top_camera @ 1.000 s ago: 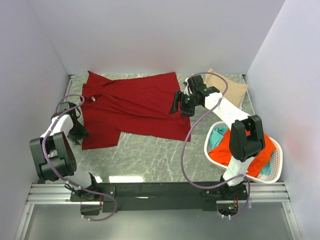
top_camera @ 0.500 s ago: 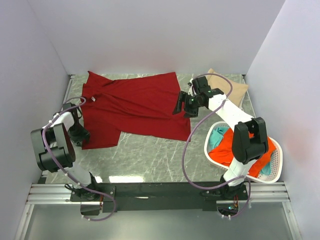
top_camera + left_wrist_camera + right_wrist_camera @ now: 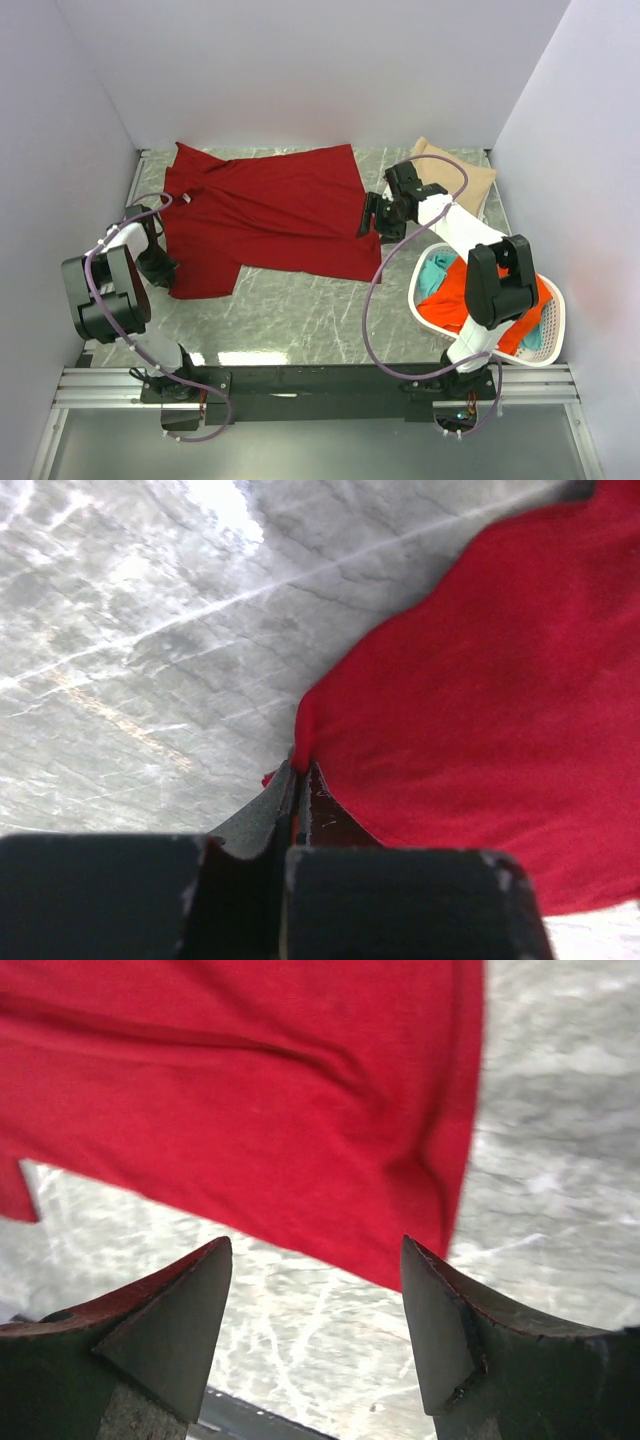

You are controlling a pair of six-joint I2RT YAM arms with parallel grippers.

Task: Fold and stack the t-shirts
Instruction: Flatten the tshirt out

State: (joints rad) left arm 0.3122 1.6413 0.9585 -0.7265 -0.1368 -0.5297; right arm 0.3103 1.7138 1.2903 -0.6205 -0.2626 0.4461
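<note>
A dark red t-shirt (image 3: 270,215) lies spread out on the marble table. My left gripper (image 3: 166,273) is at its near left corner. In the left wrist view this gripper (image 3: 300,772) is shut on a pinch of the red t-shirt (image 3: 480,680), right at its edge. My right gripper (image 3: 370,221) hovers over the shirt's right edge. Seen from the right wrist, it (image 3: 315,1260) stands open and empty, with the red t-shirt (image 3: 250,1090) beyond its tips. A tan t-shirt (image 3: 462,176) lies folded at the back right.
A white laundry basket (image 3: 551,338) at the near right holds an orange-red t-shirt (image 3: 528,298) and a teal one (image 3: 435,270). White walls enclose the table on three sides. Bare marble (image 3: 300,310) lies in front of the red shirt.
My left gripper has shut on the red shirt's corner. My right gripper has moved right and toward the near side, from over the shirt to its right edge, staying open.
</note>
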